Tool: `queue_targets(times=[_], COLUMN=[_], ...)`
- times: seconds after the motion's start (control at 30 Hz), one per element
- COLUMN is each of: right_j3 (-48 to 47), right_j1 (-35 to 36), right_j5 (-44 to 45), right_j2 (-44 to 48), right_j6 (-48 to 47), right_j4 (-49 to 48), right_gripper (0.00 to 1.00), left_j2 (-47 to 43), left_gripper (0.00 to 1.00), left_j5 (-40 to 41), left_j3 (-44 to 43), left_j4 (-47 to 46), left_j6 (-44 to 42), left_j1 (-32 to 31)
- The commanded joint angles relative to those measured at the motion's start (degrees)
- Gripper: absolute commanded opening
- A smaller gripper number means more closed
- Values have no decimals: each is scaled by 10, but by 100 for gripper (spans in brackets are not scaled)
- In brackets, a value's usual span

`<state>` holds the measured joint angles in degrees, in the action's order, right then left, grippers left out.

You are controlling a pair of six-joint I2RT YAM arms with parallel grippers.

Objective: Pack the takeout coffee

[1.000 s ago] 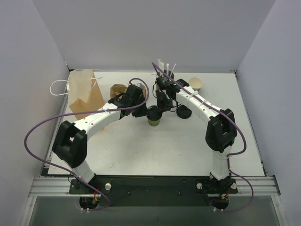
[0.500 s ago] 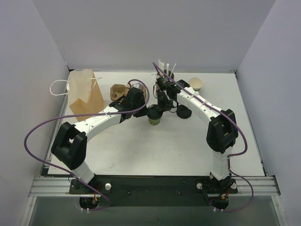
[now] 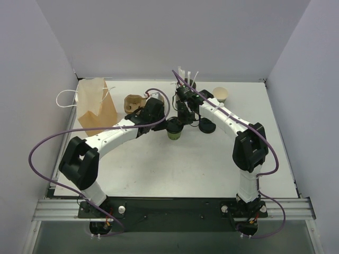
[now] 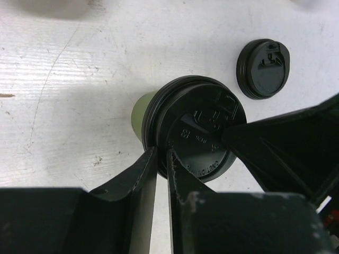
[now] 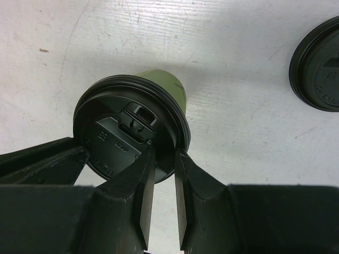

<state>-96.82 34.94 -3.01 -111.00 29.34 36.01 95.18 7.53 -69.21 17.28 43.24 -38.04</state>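
The takeout coffee, a small green cup with a black lid, stands upright at the table's middle back. My left gripper meets it from the left and my right gripper from behind right. In the left wrist view the gripper is nearly closed, pinching the rim of the lid over the green cup wall. In the right wrist view the gripper straddles and grips the rim of the lid, with green cup below.
A spare black lid lies just right of the cup and also shows in the left wrist view. A brown paper bag stands at back left, with a brown cup carrier beside it. A grey straw holder and an open cup stand behind.
The left arm has shifted slightly toward the cup. The cup and the right arm have hardly moved.
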Motion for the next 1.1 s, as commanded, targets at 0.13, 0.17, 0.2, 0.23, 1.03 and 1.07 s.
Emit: queue_targets(times=[0.13,0.17,0.2,0.23,1.03,1.07], right_j3=[7,4,2,0,-9,-8], right_j1=[9,9,7,8,8,9], right_j5=[-15,-14,-12,-11,-9,-9], right_j2=[-24,-25,-26,-26,-39,-39], right_j6=[20,22,22,22,25,25], right_j4=[33,35,36,37,47,46], right_gripper=[16,16,16,16,15,15], left_j2=[33,38,40,41,65,69], left_gripper=[27,27,28,27,27,26], left_j5=[-26,-27,-28,-30,-67,-63], left_j3=[-87,-111,-123,-131,-59,-54], left_j4=[132,137,149,152,112,113], left_j6=[-78,-87,-90,-92,-67,-62], left_j1=[2,2,2,3,17,16])
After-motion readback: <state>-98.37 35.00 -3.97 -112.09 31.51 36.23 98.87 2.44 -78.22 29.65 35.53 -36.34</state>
